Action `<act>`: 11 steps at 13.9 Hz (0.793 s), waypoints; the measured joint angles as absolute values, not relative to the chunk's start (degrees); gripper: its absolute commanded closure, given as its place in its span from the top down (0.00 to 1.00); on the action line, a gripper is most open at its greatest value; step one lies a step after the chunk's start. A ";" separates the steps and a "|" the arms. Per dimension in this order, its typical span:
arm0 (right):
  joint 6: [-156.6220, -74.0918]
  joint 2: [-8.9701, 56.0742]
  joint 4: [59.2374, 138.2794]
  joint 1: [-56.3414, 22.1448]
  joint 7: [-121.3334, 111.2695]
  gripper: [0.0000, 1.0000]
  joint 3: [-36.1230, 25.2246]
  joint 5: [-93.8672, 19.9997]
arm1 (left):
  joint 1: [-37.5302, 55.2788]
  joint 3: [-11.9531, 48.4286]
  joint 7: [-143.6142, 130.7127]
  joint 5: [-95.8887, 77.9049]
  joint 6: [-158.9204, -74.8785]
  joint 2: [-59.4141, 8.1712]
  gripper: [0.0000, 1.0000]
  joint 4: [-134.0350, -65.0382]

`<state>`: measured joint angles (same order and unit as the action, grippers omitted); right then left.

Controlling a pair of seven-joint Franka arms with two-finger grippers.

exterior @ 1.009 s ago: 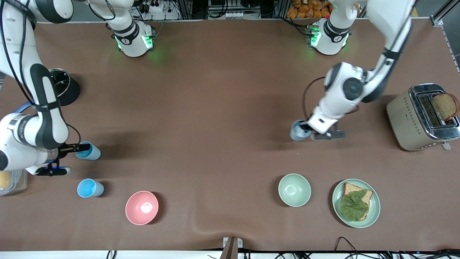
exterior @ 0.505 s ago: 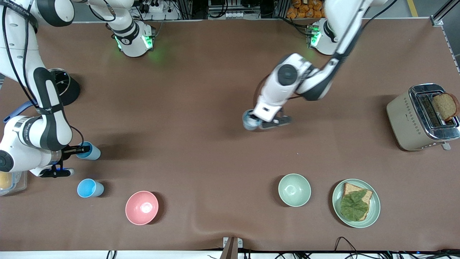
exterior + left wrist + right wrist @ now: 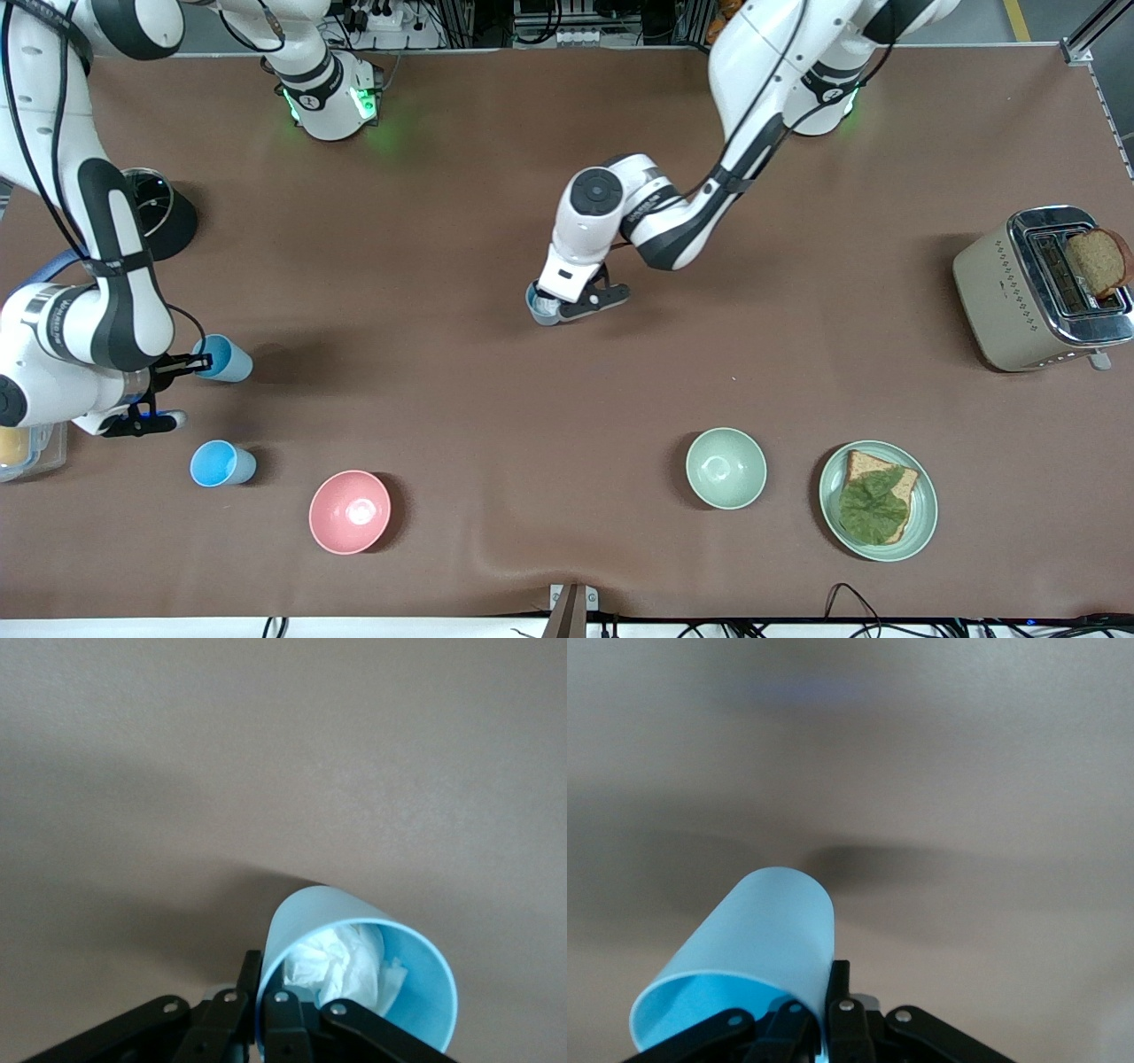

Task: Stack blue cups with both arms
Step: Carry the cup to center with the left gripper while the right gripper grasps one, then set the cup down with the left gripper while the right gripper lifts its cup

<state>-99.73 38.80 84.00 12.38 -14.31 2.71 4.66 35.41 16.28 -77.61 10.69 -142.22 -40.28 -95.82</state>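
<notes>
Since a second ago your left arm has swept its cup from near the toaster (image 3: 1044, 288) toward the middle of the table, and the right gripper has just closed on its cup.

Your left gripper (image 3: 567, 306) is clamped on the rim of a blue cup (image 3: 540, 306), one finger inside and one outside; it hangs over the bare brown table (image 3: 443, 221) around the middle. The left wrist view shows crumpled white paper (image 3: 341, 961) sitting inside that cup (image 3: 354, 966).

Your right gripper (image 3: 182, 365) pinches the wall of a second blue cup (image 3: 223, 358) at the right arm's end of the table, upright with its mouth up; the right wrist view shows its wall (image 3: 762, 948) caught between the fingers. A third blue cup (image 3: 221, 463) stands upright on the table, nearer the front camera, with the pink bowl (image 3: 349, 511) beside it.

You look to be mid-transport: both arms hold a cup and nothing is nested yet. Next, you need to bring one held cup upright over a target, line up the axes, and lower it straight in. The standing cup by the right arm seems the closest base. Mind the paper wad, which may stop a cup seating fully, and the rim pinches, which could let a cup swing.
</notes>
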 measured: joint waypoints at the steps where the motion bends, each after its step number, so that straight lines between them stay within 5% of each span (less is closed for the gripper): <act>1: -96.78 37.08 83.61 11.67 -14.32 0.00 3.11 4.57 | 36.74 15.19 -78.94 10.69 -142.22 -40.48 1.00 -95.38; 6: -84.48 27.77 81.88 6.74 -14.31 0.00 10.33 1.31 | 36.33 13.97 -83.15 10.69 -135.89 -39.32 1.00 -92.93; 11: -85.46 27.06 80.43 4.55 -15.49 0.00 21.79 0.42 | 30.38 13.86 -80.47 10.75 -115.24 -23.67 1.00 -90.87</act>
<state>-85.46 27.06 80.43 4.55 -15.49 21.79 0.42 30.38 13.86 -80.47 10.75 -115.24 -23.67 -90.87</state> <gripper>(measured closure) 0.956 0.000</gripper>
